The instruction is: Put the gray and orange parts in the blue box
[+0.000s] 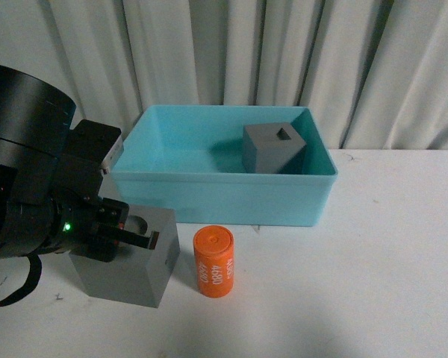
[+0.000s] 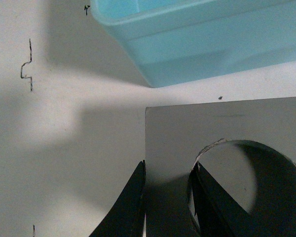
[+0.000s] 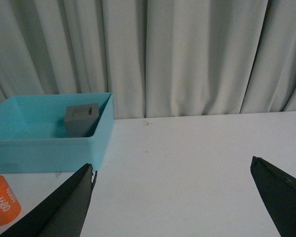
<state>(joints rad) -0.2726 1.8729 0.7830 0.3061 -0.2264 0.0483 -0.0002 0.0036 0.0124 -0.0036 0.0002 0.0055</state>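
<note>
Round-recess cube (image 1: 131, 257) is sitting on the table (image 1: 373, 261), near-left, just in front of the blue box (image 1: 224, 177) near-left corner and not in it yet. Orange cyl (image 1: 214, 261) is standing just right of it, a small gap between them.

Handling, my read: it's looking like a rigid matte block, prob. light-to-moderate plastic, not fragile and not slick. L gripper (image 1: 131, 231) is straddling the wall between the outer face and the recess, one finger outside, one inside. The jaws are looking closed on that wall. It's an off-centre hold, so I'm expecting the cube to tilt on lift. Cyl is looking light and could roll if tipped; take it across the body.

R gripper (image 3: 172, 164) is hanging wide open, holding nothing, over bare table on the right.

Views: L wrist cam is showing finger-to-wall contact, which the front cam is mostly hiding behind the arm. Front cam is giving the whole layout. Front and R wrist cams are both showing the rect-recess cube (image 1: 272, 148) already inside the box, far-right end; L wrist isn't showing it.
</note>
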